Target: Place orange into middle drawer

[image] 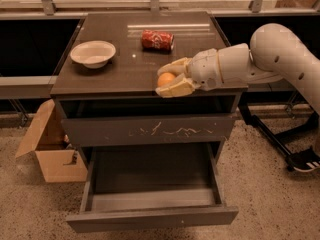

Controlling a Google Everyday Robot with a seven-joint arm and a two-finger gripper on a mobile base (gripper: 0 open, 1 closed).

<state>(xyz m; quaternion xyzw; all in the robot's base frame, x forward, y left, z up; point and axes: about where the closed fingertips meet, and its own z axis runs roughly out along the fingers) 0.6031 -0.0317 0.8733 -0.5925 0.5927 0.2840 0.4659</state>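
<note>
orange (166, 78) held at counter (125, 66) front edge, above open middle drawer (150, 218).
my jaws grip the orange; hold looks shallow, it may slip on descent and miss the drawer.

The gripper (164, 79) is hovering over the front edge of the cabinet top (125, 70), its two fingers clasping the orange (167, 77). The middle drawer (150, 217) is standing open well below it, under the scratched drawer front (100, 131). The red soda can (157, 40) is lying just behind the gripper, and the white bowl (93, 53) is sitting beyond its fingertips.
</note>
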